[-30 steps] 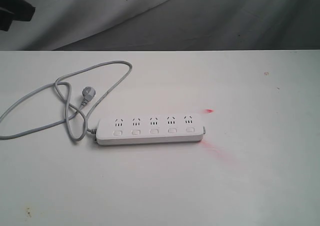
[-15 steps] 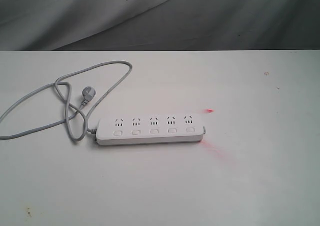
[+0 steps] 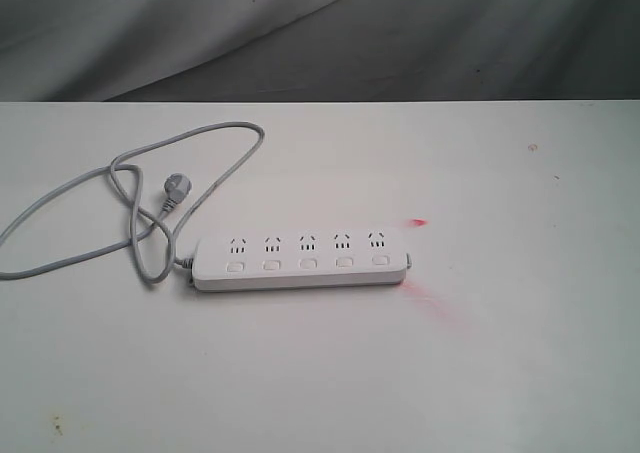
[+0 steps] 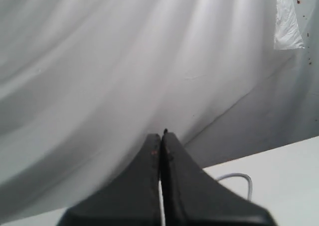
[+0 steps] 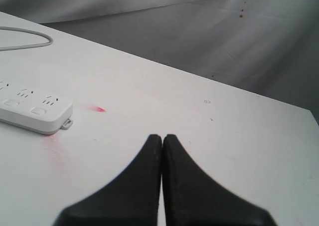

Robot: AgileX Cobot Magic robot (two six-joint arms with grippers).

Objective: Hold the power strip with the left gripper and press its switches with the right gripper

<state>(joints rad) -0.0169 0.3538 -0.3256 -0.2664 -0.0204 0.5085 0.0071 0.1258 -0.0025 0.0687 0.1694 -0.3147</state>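
Dark arm bit of left pincer (image 4: 160, 136), gone from ext. view's top-left corner

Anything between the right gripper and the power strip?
Nothing visible. In the right wrist view only bare table lies between the right gripper and the power strip. The cord loops off the strip's far end.

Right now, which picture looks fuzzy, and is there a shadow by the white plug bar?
Exterior view: sharp and evenly lit, with only a thin soft shadow along the power strip. Left wrist view: the fuzziest, the left claw a dark blur and the cord smeared. Right wrist view: the strip is clear, the right claw a dark featureless shape.
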